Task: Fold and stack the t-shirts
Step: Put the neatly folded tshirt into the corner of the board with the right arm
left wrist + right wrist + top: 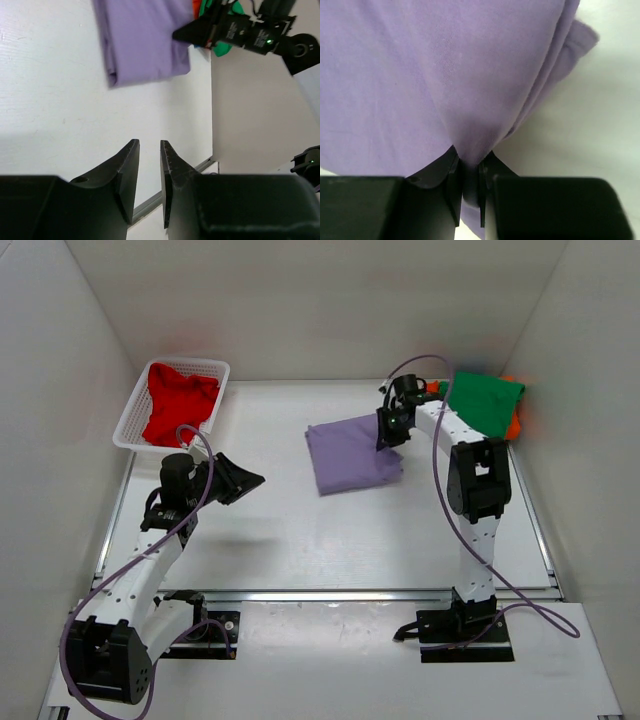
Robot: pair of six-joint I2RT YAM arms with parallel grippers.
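White table [300, 550] bore the lavender t-shirt [345, 455]; right gripper [468, 161] pinched its right edge, cloth lying leftward; left gripper [150, 146] narrow, empty, well apart.

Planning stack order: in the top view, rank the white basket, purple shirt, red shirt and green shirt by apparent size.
Largest: white basket.
Next: purple shirt.
Then red shirt and green shirt, which look too alike to rank.

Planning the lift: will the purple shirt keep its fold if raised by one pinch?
Probably floppy: the purple shirt bunches where the right gripper pinches it. Its layers lie loose at the edge, so the fold may open.
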